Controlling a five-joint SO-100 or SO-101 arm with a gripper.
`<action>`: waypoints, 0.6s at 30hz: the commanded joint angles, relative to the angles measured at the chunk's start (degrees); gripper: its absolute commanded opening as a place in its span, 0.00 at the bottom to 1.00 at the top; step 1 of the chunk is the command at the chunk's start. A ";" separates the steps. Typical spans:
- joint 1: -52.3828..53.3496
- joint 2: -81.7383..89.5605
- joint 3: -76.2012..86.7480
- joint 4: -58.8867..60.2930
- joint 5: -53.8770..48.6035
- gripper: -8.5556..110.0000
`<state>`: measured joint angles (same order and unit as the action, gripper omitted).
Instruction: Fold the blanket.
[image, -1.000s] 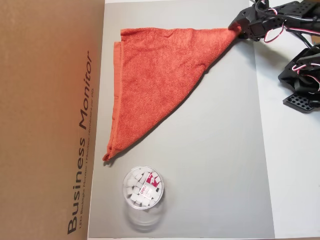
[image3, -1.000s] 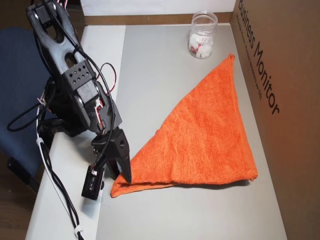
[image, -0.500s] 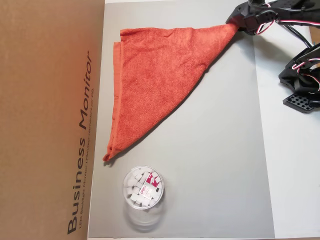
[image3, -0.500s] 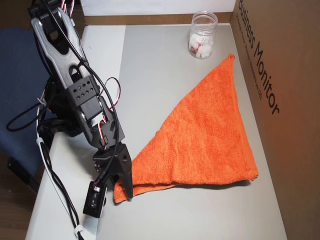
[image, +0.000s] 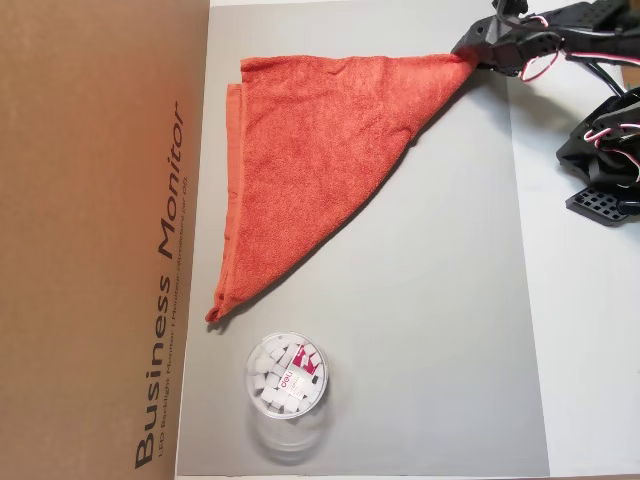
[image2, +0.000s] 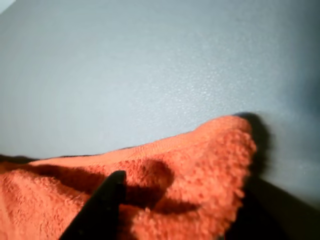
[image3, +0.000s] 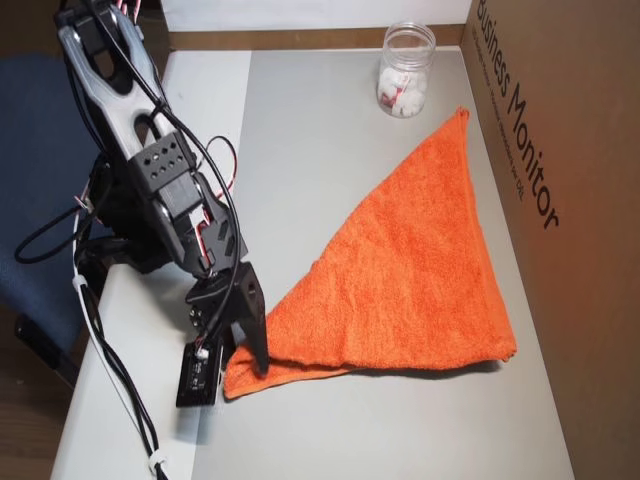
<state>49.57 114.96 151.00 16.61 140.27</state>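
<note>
The blanket (image: 310, 150) is an orange-red terry towel lying as a folded triangle on the grey mat (image: 440, 300). One long edge runs beside the cardboard box. My gripper (image: 472, 55) sits at the triangle's top right corner in one overhead view, and the top edge runs straight into it. From the other overhead camera, the gripper (image3: 245, 365) stands over the blanket (image3: 410, 270) at its near left corner, a dark finger on top. In the wrist view the blanket corner (image2: 200, 170) sits slightly off the mat, a dark finger (image2: 102, 205) above it. The gripper is shut on that corner.
A clear jar (image: 286, 375) of white pieces stands on the mat just past the blanket's far tip. A large cardboard box (image: 100, 240) lines one side of the mat. The arm's base and cables (image: 605, 170) occupy the white table edge, and a blue chair (image3: 30, 150) is beside it.
The gripper shifted slightly toward the mat's end with the blanket corner, then came back a little. The corner moved slightly with it, and the rest of the blanket stayed put.
</note>
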 joint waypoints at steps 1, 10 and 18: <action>-1.14 4.48 2.20 -1.41 -1.23 0.23; -0.53 5.80 2.72 -0.62 -3.69 0.12; 0.70 5.80 3.25 -0.53 -3.78 0.07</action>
<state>49.57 119.27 154.60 16.17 137.20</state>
